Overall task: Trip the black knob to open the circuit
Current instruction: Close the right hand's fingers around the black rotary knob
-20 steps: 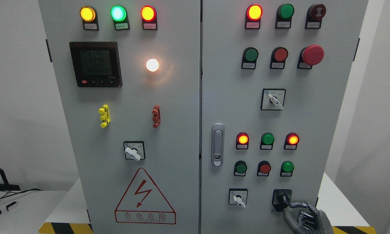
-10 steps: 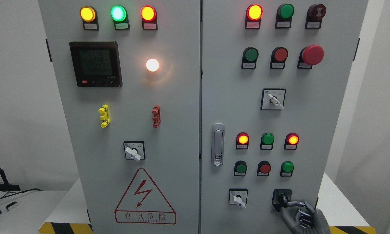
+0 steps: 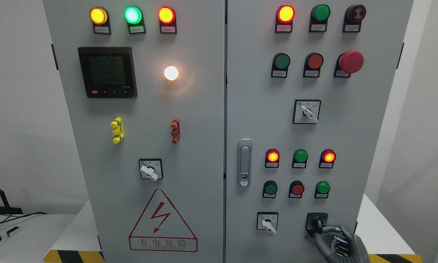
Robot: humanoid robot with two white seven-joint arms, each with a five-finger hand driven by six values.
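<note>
Cut off by the bottom edge: most of the grey, jointed right hand (image 3: 338, 245), wrist and arm out of frame. Fingers (image 3: 330, 229) curled around the small black rotary knob (image 3: 317, 222), pinching its lower right side; knob partly hidden behind them, pointer direction hard to make out. Set in a black square plate at the lower right of the matte grey steel cabinet door (image 3: 335, 131), right of a white-handled selector switch (image 3: 267, 222).
</note>
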